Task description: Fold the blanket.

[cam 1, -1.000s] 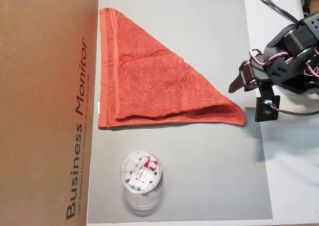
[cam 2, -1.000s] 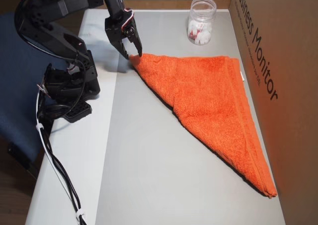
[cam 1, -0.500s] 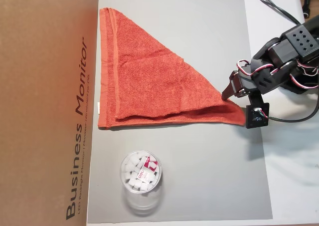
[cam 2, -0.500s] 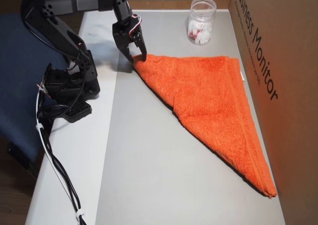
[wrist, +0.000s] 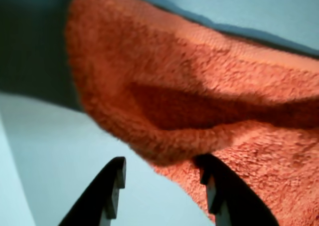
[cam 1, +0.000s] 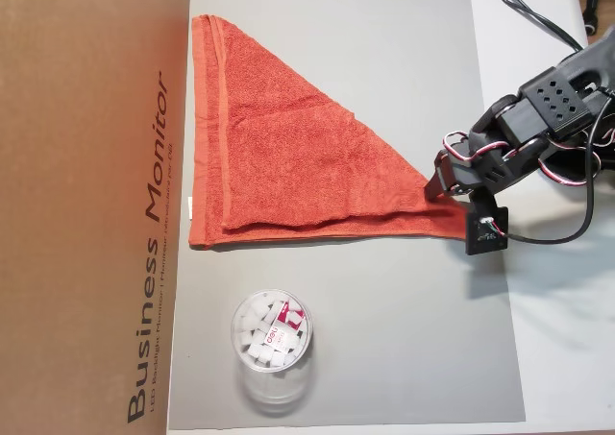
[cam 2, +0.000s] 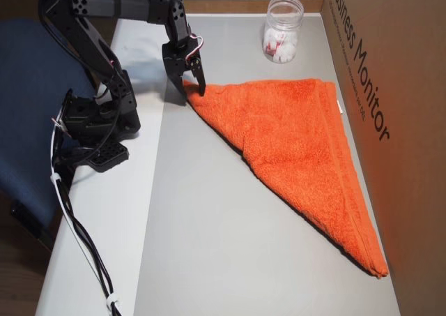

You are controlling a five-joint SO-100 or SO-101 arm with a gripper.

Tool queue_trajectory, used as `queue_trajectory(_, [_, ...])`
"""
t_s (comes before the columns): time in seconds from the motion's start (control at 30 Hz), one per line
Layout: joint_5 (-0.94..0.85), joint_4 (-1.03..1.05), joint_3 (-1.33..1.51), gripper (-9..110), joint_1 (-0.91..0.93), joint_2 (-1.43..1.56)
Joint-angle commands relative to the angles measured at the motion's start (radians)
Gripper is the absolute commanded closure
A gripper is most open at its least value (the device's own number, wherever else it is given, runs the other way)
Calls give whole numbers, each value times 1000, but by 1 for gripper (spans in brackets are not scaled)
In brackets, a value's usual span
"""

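While the blanket [cam 1: 288,157] lies folded into a triangle on the grey mat [cam 1: 404,339], we see the gripper [cam 2: 192,89] set down at its pointed corner; in an overhead view the long hemmed edge runs beside the cardboard box [cam 1: 86,205] printed "Business Monitor", and the point reaches toward the arm [cam 1: 553,118] at the right; in the other overhead view the same triangle spreads from the gripper at upper left down to a far tip at lower right, next to the box. We find the jaws apart in the wrist view; the two dark fingertips [wrist: 113,186] stand with a gap between them, and the blanket's rounded, doubled corner [wrist: 164,116] sits just above and partly between them, one fingertip touching or overlapping the terry cloth, the other over bare mat; we cannot tell whether any cloth is pinched. Near the blanket's lower edge in the first overhead view stands a clear plastic jar [cam 1: 272,344] holding white pieces, apart from the cloth; the arm's base [cam 2: 97,121] rests on the white table [cam 2: 104,225] just off the mat, with its cable trailing toward the table's edge.
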Motion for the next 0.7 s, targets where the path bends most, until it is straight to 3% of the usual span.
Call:
queue_trajectory(0.0, [-8,-52,3,87,-9,-14])
queue_trajectory(0.27, [8,-69,-12,86,-9,-71])
queue_trajectory(0.67, [8,-284,-2,87,-9,-149])
